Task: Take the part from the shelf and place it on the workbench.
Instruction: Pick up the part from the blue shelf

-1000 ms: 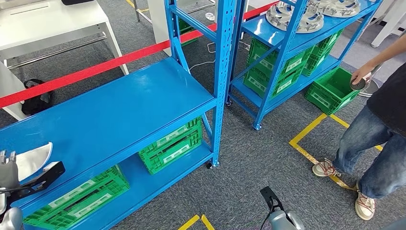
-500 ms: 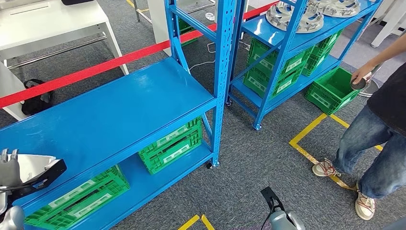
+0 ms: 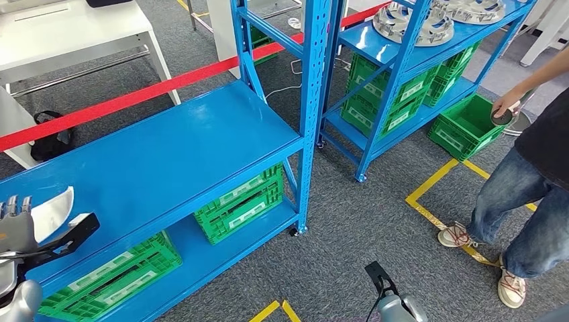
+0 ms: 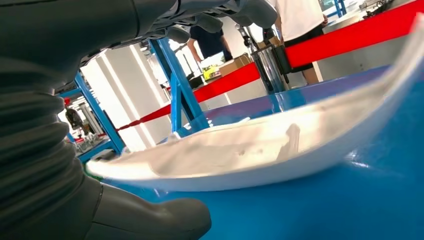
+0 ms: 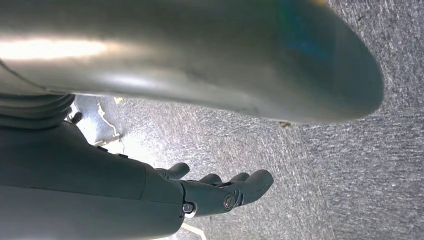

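Note:
A white curved shell-like part (image 3: 55,209) is at the near left end of the blue shelf's (image 3: 168,154) top board. My left hand (image 3: 20,231) is open around its near side, not gripping it yet. In the left wrist view the part (image 4: 250,150) lies between the thick thumb (image 4: 150,220) and the dark fingers (image 4: 240,10), close over the blue board. My right hand (image 5: 220,192) hangs over the grey carpet with its fingers loosely stretched and nothing in it. The right arm (image 3: 392,305) shows at the bottom edge of the head view.
Green crates (image 3: 241,201) stand on the shelf's lower board. A second blue shelf (image 3: 402,74) holds silver wheel-like parts (image 3: 409,23). A person (image 3: 530,188) stands at the right by a green floor crate (image 3: 466,124). Red barrier tape (image 3: 134,97) and a white table (image 3: 67,27) lie beyond.
The white part dipped and tilted flatter half a second ago, then rose again; the left hand moved up and slightly right. The right arm and the person have stayed put.

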Robot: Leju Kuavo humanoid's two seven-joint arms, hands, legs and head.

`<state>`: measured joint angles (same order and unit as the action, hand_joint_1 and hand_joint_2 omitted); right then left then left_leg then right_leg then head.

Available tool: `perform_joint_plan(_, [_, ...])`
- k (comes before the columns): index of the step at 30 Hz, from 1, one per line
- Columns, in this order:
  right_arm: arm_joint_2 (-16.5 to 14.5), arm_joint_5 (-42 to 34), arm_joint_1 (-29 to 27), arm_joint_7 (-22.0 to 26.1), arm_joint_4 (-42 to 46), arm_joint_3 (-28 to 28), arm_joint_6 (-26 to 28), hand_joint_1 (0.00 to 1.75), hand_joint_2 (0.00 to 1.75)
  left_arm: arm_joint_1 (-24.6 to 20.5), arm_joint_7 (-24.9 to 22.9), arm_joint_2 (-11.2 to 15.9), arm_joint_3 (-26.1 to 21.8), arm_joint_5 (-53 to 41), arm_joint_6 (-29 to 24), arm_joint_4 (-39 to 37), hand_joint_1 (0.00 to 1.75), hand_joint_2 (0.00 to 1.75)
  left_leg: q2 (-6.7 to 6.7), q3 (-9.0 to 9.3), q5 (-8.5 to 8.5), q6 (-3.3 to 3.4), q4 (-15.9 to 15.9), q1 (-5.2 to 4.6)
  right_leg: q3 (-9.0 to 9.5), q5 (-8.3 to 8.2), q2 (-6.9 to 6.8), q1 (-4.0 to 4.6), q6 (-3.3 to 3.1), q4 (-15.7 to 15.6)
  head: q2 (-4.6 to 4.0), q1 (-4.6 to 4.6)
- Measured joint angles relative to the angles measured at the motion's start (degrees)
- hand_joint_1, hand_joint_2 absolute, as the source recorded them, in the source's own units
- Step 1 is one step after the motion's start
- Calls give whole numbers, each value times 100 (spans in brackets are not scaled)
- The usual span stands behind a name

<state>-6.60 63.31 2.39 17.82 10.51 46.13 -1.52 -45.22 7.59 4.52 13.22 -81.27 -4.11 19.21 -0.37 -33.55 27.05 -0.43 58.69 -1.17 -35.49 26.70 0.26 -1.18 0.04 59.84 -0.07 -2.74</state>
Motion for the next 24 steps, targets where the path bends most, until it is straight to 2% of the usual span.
perform_joint_plan(7, [0,21,0,10,0,10,-16,0,0,0,-39,4,2,11,75,-9,2,175,1,0,0,1,0,0,0,0,0,0,0,0,0,0])
perform_joint_plan(15, [0,57,-1,13,0,41,-16,0,0,1,-142,79,10,-108,576,-104,2,175,0,-1,0,1,0,-1,0,0,0,-1,0,0,0,0])
perform_joint_plan(24, [0,88,0,-11,0,145,-7,0,0,12,-243,170,15,-155,789,-222,2,175,0,-2,0,1,-1,-1,0,0,0,0,0,0,0,0])
